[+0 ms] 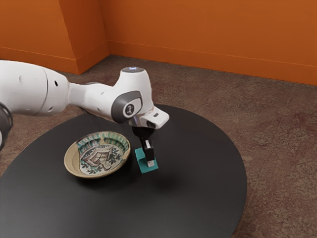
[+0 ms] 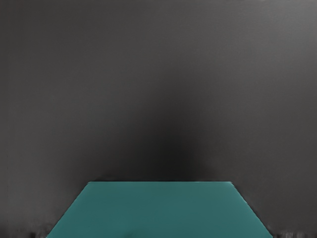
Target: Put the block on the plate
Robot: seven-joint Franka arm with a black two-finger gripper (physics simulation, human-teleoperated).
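My gripper (image 1: 149, 161) is shut on the teal block (image 1: 141, 160) in the exterior view. One finger lies across the block's near side; the far finger is hidden behind it. A shadow on the table, apart from the block, shows it held a little above the surface. Just to the exterior view's left of the block stands the patterned plate (image 1: 103, 154), a shallow bowl-like dish with nothing in it. In the wrist view the block (image 2: 159, 210) spans much of the lower edge, with dark bits of the fingers at its two lower corners.
The round black table (image 1: 198, 198) carries the plate and extends around the block. Behind it are a brown floor and orange walls. The arm reaches in over the table's far part, above and behind the plate.
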